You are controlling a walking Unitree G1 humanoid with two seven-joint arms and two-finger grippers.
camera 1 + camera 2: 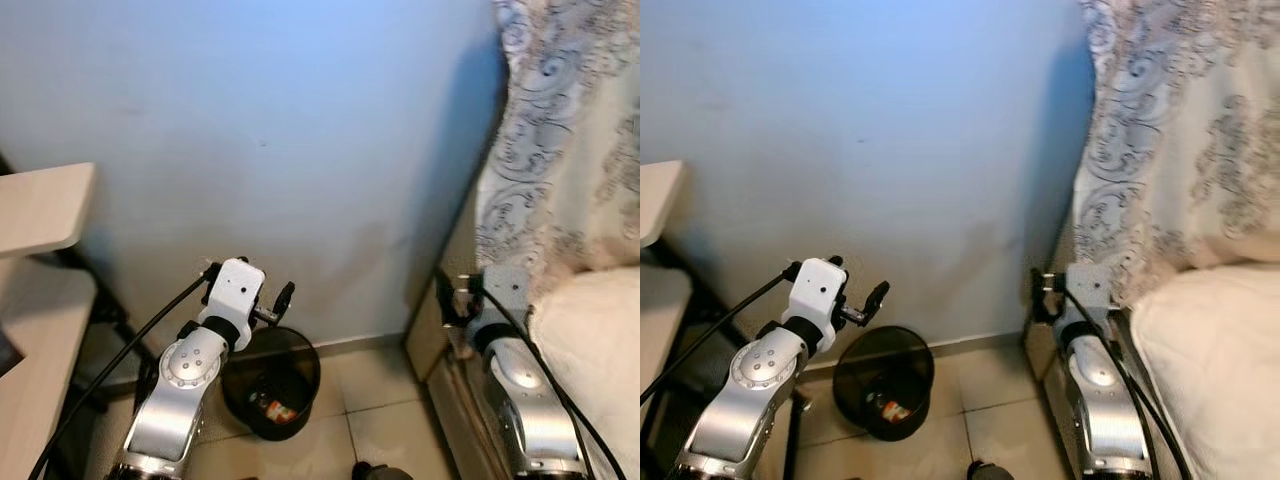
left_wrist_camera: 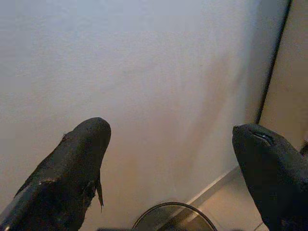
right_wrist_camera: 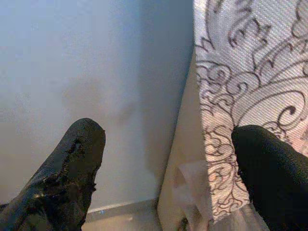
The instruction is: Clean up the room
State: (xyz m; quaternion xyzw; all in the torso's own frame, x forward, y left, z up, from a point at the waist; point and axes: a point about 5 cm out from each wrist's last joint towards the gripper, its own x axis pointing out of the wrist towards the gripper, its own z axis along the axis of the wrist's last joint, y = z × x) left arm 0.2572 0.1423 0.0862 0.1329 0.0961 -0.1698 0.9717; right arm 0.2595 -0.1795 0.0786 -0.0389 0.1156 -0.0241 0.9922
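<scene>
A round black waste bin [image 1: 270, 385] stands on the tiled floor against the blue wall, with a red and orange scrap [image 1: 281, 410] and other bits inside. My left gripper [image 1: 272, 300] is held above the bin's near rim, open, with nothing between its fingers [image 2: 79, 159]. The bin's rim [image 2: 173, 207] shows just below those fingers in the left wrist view. My right gripper [image 1: 456, 296] is raised beside the bed's end, open and empty, and faces the wall and the patterned curtain [image 3: 250, 72].
A pale desk [image 1: 40, 205] with black legs stands at the left. A bed [image 1: 600, 340] with a beige end board [image 1: 440, 320] sits at the right under the curtain [image 1: 570, 130]. A small dark object [image 1: 375, 470] lies on the floor tiles.
</scene>
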